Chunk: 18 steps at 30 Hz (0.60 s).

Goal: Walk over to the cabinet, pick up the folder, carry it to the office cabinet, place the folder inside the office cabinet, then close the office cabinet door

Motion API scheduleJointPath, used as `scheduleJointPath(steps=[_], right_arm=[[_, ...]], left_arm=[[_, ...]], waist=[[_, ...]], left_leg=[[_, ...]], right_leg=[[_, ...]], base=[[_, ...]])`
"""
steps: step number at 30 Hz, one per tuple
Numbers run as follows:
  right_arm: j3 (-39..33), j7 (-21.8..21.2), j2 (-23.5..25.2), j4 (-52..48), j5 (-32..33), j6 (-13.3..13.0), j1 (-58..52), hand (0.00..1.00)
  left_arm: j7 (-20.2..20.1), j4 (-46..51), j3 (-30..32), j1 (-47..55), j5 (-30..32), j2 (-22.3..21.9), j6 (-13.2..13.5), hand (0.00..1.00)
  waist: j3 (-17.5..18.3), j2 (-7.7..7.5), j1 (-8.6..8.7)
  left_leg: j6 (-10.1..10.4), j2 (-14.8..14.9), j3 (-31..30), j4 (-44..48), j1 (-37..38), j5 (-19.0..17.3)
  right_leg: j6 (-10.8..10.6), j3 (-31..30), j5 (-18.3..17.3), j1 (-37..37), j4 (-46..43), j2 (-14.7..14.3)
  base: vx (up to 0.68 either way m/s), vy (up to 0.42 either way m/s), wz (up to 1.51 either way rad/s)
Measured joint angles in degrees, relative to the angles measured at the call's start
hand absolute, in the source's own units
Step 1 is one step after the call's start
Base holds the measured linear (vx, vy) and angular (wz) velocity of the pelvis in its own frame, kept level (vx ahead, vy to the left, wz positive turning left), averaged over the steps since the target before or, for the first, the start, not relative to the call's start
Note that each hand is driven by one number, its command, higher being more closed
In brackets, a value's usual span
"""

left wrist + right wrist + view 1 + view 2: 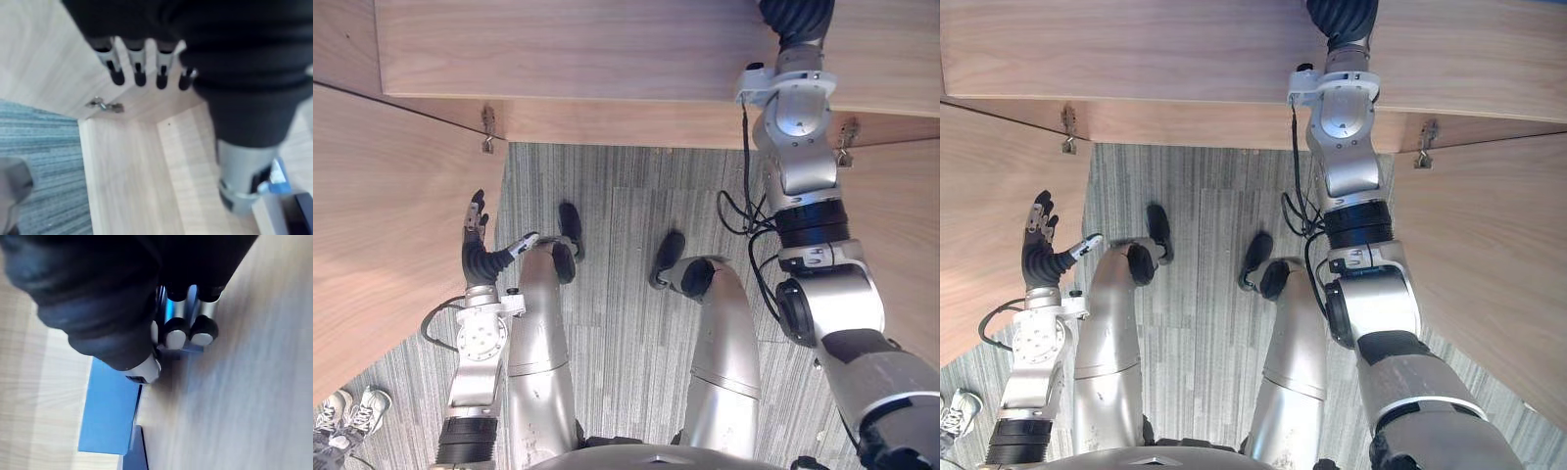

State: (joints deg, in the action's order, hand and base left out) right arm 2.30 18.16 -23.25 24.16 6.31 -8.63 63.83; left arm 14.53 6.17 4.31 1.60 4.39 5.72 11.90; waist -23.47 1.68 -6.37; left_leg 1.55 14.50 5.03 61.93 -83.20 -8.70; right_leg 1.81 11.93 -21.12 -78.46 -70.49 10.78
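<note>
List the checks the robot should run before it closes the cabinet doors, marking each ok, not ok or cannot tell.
1. The folder is in the cabinet: ok, it is over the wood inside.
2. The folder lies flat: cannot tell.
3. The right hand is off the folder: not ok, its fingers are curled on it.
4. The right hand is out of the cabinet: not ok, it reaches inside.
5. The left hand is free: ok, it is open beside the left door.
6. The doors are shut: not ok, the left door and right door stand open.

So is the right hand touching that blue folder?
Touching. The right wrist view shows the right hand with its fingers curled over the edge of the folder.
</note>
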Motion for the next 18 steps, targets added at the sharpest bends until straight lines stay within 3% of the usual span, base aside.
scheduleJointPath(steps=[12,18], right_arm=[[2.1,0.0,-2.0,4.4,5.1,-0.2,4.2,1.0],[1.5,1.9,-2.2,-1.0,4.9,0.1,1.1,1.0]], left_arm=[[0.0,-0.1,-0.3,0.5,-2.2,1.4,0.7,0.0],[0.0,-1.3,-0.7,-0.2,-2.6,1.0,0.7,0.0]], waist=[[-0.1,0.13,-0.07],[-0.1,0.13,-0.01]], left_leg=[[0.3,0.3,0.0,-1.1,-1.3,1.9],[0.2,0.8,-0.3,-0.2,-1.5,1.9]], right_leg=[[0.2,0.7,0.4,-1.6,-0.5,0.4],[0.3,1.0,0.4,-1.2,-0.7,0.1]], base=[[-0.02,-0.001,0.04],[0.0,0.003,-0.01]])
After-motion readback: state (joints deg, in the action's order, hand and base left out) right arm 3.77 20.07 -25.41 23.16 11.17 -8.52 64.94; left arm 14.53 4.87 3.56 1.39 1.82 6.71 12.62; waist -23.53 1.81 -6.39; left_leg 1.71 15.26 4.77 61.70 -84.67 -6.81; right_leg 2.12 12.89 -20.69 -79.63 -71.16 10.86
